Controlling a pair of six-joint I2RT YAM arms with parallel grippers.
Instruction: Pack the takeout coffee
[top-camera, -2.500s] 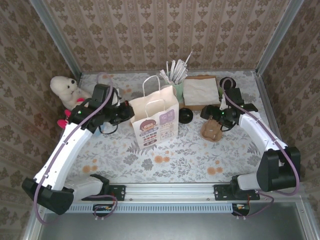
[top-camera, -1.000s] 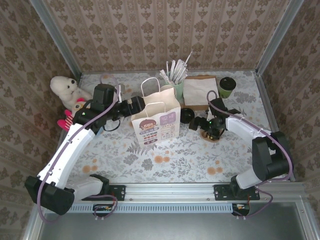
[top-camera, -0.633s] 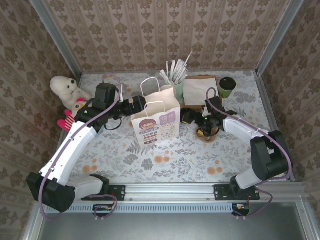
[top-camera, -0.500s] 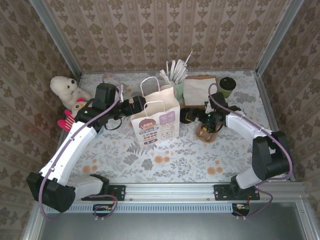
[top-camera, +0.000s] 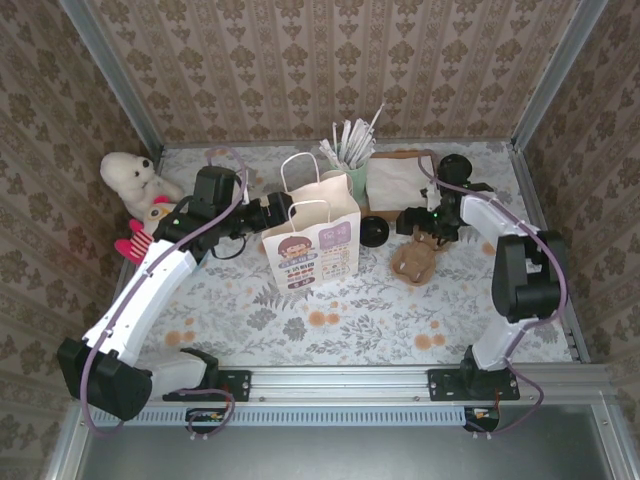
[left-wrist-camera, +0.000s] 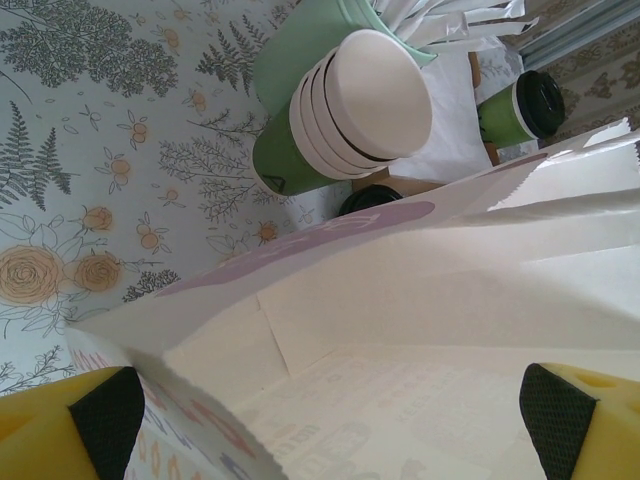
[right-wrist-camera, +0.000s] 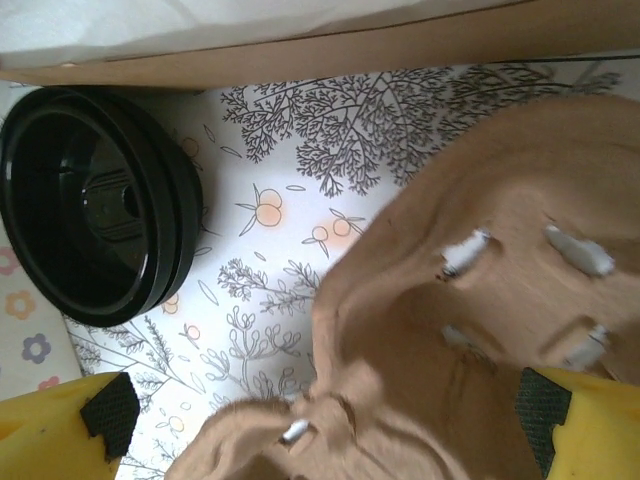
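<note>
Left gripper (left-wrist-camera: 330, 420) is spread wide and empty over the open mouth of the white paper bag (left-wrist-camera: 420, 300). Right gripper (right-wrist-camera: 325, 410), equally wide and empty, hovers above a brown cardboard carrier (right-wrist-camera: 480, 330). The takeout coffee (left-wrist-camera: 520, 105) stands far right on the table (top-camera: 380, 320).

Damask-patterned walls (top-camera: 300, 60); floral tabletop (top-camera: 380, 310); metal corner posts (top-camera: 113, 70), probably aluminium.

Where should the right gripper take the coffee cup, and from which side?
Grip the takeout coffee on its green paper wall just under the black lid, jaws level across it. It stands upright, and the napkin stack crowds its left, so coming from the near or right side looks safest.
</note>
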